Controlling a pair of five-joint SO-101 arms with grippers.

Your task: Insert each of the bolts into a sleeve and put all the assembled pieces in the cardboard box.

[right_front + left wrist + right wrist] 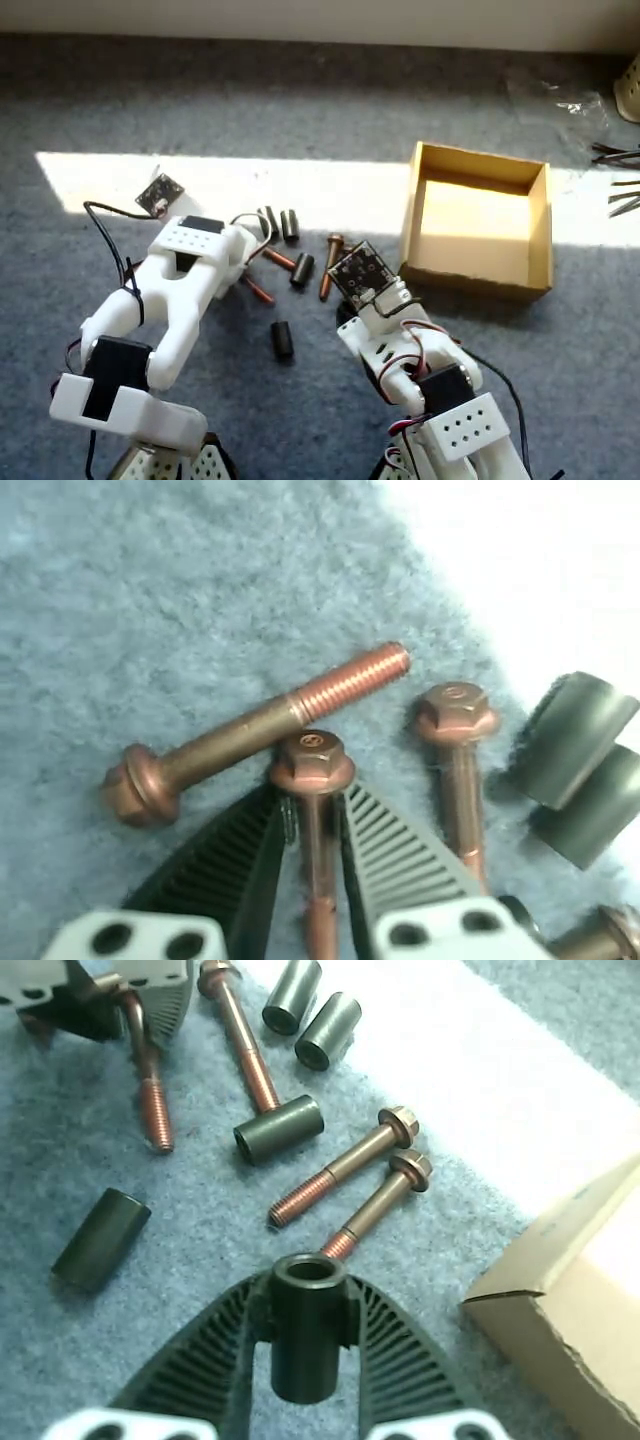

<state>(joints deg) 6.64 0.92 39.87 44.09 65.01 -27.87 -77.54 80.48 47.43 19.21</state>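
In the left wrist view my left gripper [312,796] is shut on a copper bolt [312,770], just below its hex head. The high view puts this gripper [246,272] left of the scattered parts. My right gripper [308,1290] is shut on a dark sleeve [305,1330], bore facing outward, and sits [346,308] just below the parts. Two loose bolts [350,1165] [385,1198] lie side by side ahead of it. Another bolt [240,1040] ends at a sleeve [280,1130]. The cardboard box [480,215] stands open to the right.
Two sleeves [268,222] [290,225] lie together at the sunlit strip's edge. A single sleeve [282,340] lies between the arms. A small circuit board [160,193], my left wrist camera, is at the upper left. Cables [620,155] lie at the far right.
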